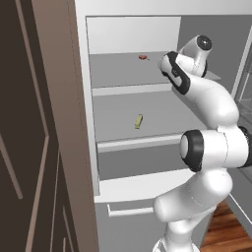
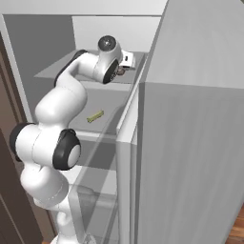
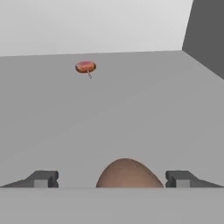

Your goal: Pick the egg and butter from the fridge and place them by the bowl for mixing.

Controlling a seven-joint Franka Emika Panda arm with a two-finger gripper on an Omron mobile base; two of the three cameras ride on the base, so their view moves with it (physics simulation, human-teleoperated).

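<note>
Egg [image 3: 127, 173] between spread fingers [image 3: 42, 179] on grey shelf [image 3: 131, 109].

base cams: rear L/R, share fridge [image 1: 88, 98] shelves | hand cam: close, upper shelf

One egg [image 3: 126, 173], one butter stick [image 1: 139, 121], one small red thing [image 3: 85, 67], three visible grey shelves [image 1: 123, 69].

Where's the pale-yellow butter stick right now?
The thin pale-yellow butter stick lies on the fridge's middle grey shelf, one shelf below the small flat red thing.
</note>
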